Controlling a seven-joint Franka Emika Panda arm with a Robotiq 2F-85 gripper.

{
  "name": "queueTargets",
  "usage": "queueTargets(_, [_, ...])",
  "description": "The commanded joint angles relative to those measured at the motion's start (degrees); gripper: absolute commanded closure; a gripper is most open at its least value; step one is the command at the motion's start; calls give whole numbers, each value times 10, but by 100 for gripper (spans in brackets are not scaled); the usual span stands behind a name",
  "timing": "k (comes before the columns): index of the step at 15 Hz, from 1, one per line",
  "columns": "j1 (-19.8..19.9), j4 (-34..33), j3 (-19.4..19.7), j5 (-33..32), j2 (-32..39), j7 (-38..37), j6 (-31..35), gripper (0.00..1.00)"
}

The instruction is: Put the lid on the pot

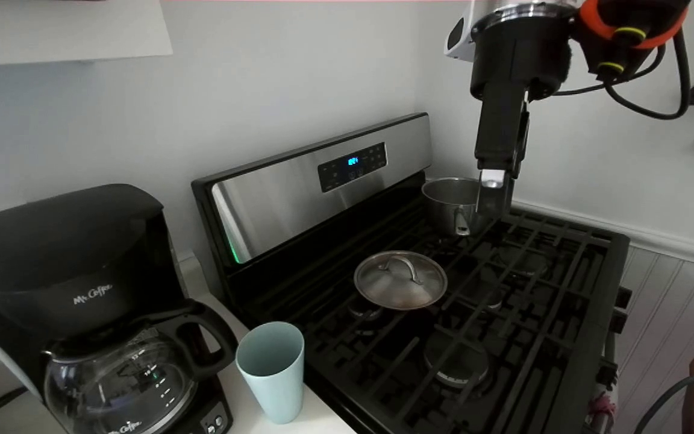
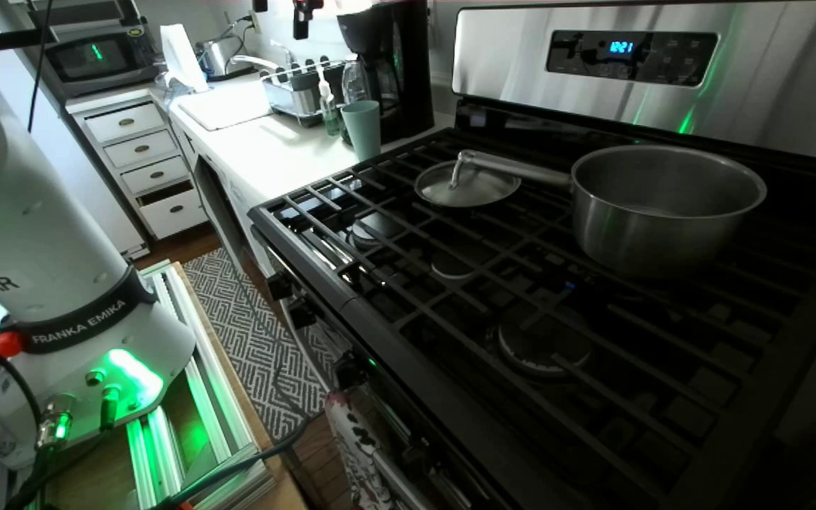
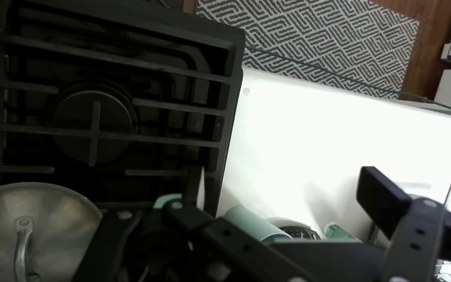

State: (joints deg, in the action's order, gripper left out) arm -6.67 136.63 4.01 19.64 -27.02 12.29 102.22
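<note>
- So the lid [image 1: 396,294] is just lying flat on the black stove surface [image 2: 337,304], arched handle [image 3: 21,252] up, so yeah, it's off the pot. In an exterior view it's close to the backguard [image 1: 275,199], the steel panel with the blue clock digits [image 1: 353,161].
- Pot [image 1: 440,211] is upright on that same stove surface, farther away and to the right of the lid from there. Its body sits apart from the lid, and its long handle [image 2: 521,168] points back toward it.
- My gripper [image 3: 284,186] is released: in the wrist view the fingers [image 3: 382,190] are spread well apart, with white surface [image 3: 288,125] showing between them. Lid's over on the left there, partly cut off by the edge of the view.
- In an exterior view, my gripper hangs up high, tips pointing down, hiding part of the pot's right side. Can't tell exactly what spot it's over.
- Near left in that view, the white surface has a pale blue cup [image 1: 278,380] just beside the stove, then a black coffee maker [image 1: 64,241] with its glass carafe [image 1: 118,386].
- Farther out, in an exterior view: dish rack [image 2: 298,99] beyond the cup, microwave [image 2: 89,64] way far left.
- My white arm [image 2: 54,255] is near left there, green light [image 2: 135,375] glowing, and there's a patterned rug [image 3: 319,47] on the floor.
</note>
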Motion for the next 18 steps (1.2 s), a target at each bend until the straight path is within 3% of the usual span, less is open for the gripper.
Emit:
queueTargets(1, [10, -2, -8, 3, 1, 3, -3, 0])
queueTargets(11, [8, -51, -22, 6, 124, 7, 44, 0])
queueTargets(12, [13, -18, -23, 0, 85, 3, 45, 0])
queueTargets(18, [10, -27, -37, -10, 104, -12, 62, 0])
